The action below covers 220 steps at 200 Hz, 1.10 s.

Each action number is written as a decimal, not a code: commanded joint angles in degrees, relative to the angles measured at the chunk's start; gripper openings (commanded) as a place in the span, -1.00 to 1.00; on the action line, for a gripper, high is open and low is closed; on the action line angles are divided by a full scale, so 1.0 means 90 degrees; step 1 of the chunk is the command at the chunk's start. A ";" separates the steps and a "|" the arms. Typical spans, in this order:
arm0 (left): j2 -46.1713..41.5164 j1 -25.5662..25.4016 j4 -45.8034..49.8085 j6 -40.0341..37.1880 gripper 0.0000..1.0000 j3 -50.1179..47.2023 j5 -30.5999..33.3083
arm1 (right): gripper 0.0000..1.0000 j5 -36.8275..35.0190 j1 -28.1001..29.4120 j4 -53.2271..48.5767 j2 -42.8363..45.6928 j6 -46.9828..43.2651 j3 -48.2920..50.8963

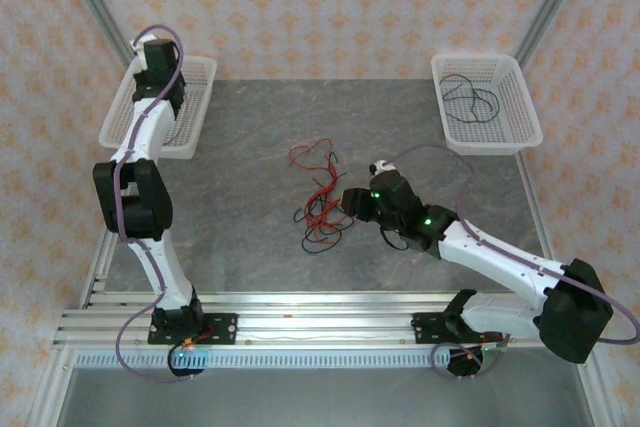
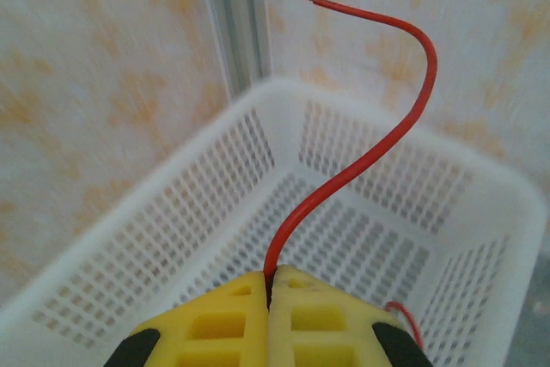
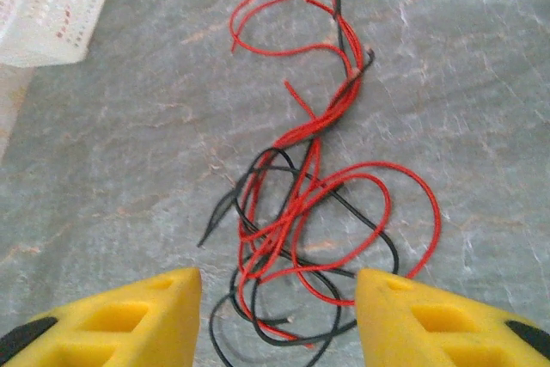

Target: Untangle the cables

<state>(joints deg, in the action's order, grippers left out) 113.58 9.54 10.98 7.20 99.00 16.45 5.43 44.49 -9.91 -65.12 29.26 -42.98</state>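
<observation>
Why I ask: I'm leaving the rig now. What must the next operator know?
Left gripper: shut on a red wire, over the left basket.
Right gripper: open, poised at the tangle of red and black wires on the table.
Done: a black wire lies in the right basket.
Left: drop the held wire, then sort the tangle.

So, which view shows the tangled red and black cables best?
The right wrist view: the tangle lies close, each loop distinct. The top external view shows the tangle small; the left wrist view has one separate red cable.
</observation>
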 commanded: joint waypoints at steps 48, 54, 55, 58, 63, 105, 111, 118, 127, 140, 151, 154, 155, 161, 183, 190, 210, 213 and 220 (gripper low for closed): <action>0.0811 0.0082 0.0621 0.0421 -0.53 0.0158 -0.0189 | 0.02 -0.0245 0.0022 -0.0074 0.0445 -0.0010 0.0436; 0.0832 0.0081 0.0698 0.0462 -0.35 0.0201 -0.0171 | 0.02 -0.0283 0.0027 -0.0109 0.0482 -0.0029 0.0458; 0.0834 0.0082 0.0711 0.0466 -0.33 0.0211 -0.0165 | 0.02 -0.0287 0.0027 -0.0114 0.0490 -0.0038 0.0464; 0.0844 0.0074 0.0751 0.0482 -0.26 0.0240 -0.0160 | 0.02 -0.0295 0.0024 -0.0132 0.0501 -0.0051 0.0468; 0.0857 0.0079 0.0814 0.0518 -0.18 0.0279 -0.0163 | 0.02 -0.0326 0.0027 -0.0165 0.0525 -0.0067 0.0479; 0.0778 0.0077 0.1509 0.0861 0.15 0.0751 -0.0272 | 0.05 -0.0408 0.0027 -0.0298 0.0721 -0.0219 0.0542; 0.0720 0.0081 0.1563 0.0900 0.15 0.0790 -0.0301 | 0.05 -0.0417 0.0025 -0.0317 0.0746 -0.0237 0.0542; 0.0648 0.0083 0.1633 0.0958 0.15 0.0823 -0.0342 | 0.06 -0.0428 0.0027 -0.0333 0.0761 -0.0251 0.0546; 0.0527 0.0083 0.1725 0.1017 0.16 0.0871 -0.0379 | 0.09 -0.0447 0.0026 -0.0355 0.0782 -0.0279 0.0552; 0.0324 0.0080 0.1884 0.1100 0.16 0.0946 -0.0477 | 0.12 -0.0457 0.0024 -0.0378 0.0762 -0.0307 0.0544; 0.0088 0.0074 0.1995 0.1169 0.13 0.0946 -0.0609 | 0.15 -0.0474 0.0023 -0.0384 0.0709 -0.0312 0.0533; -0.0002 0.0079 0.2015 0.1185 0.12 0.0935 -0.0644 | 0.15 -0.0473 0.0026 -0.0388 0.0690 -0.0317 0.0526; -0.0032 0.0076 0.2023 0.1194 0.12 0.0924 -0.0659 | 0.15 -0.0475 0.0026 -0.0390 0.0682 -0.0314 0.0522; -0.0218 0.0076 0.2049 0.1227 0.09 0.0860 -0.0759 | 0.16 -0.0467 0.0027 -0.0384 0.0634 -0.0313 0.0495; -0.1101 0.0064 0.2056 0.1363 0.00 0.0452 -0.1307 | 0.17 -0.0467 0.0027 -0.0321 0.0391 -0.0301 0.0398; -0.1380 0.0046 0.2068 0.1424 -0.02 0.0293 -0.1479 | 0.17 -0.0467 0.0027 -0.0292 0.0301 -0.0301 0.0349; -0.2195 -0.0061 0.2056 0.1550 -0.08 -0.0326 -0.1835 | 0.17 -0.0380 -0.0015 -0.0207 -0.0011 -0.0256 0.0188; -0.2315 -0.0098 0.2057 0.1561 -0.09 -0.0436 -0.1858 | 0.16 -0.0344 -0.0028 -0.0191 -0.0079 -0.0260 0.0160; -0.2601 -0.0188 0.2043 0.1584 -0.10 -0.0689 -0.1883 | 0.16 -0.0246 -0.0069 -0.0185 -0.0226 -0.0262 0.0075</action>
<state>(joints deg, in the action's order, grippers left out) 97.49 9.61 27.75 19.20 98.45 4.12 2.98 44.45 -12.23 -64.16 27.16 -39.22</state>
